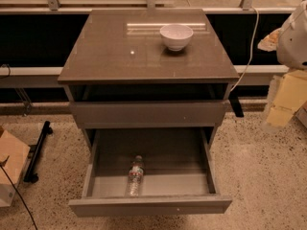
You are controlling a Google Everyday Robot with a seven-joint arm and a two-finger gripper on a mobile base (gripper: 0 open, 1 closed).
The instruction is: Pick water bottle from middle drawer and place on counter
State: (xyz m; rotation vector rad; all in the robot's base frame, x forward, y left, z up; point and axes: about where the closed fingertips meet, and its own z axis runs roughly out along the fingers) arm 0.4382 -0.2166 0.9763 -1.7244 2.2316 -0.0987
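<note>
Task apparently not begun: water bottle (135, 176) lay on its side in the open middle drawer (148, 204) below the counter (120, 56), gripper (288, 97) hung beside the counter's right edge, its jaws open; pick and placing both left.

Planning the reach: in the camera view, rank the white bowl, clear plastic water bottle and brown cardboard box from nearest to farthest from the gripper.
The gripper sits at the right edge.
1. White bowl, on the grey-brown counter.
2. Clear plastic water bottle, lying in the open middle drawer.
3. Brown cardboard box, on the floor, far left.
</note>
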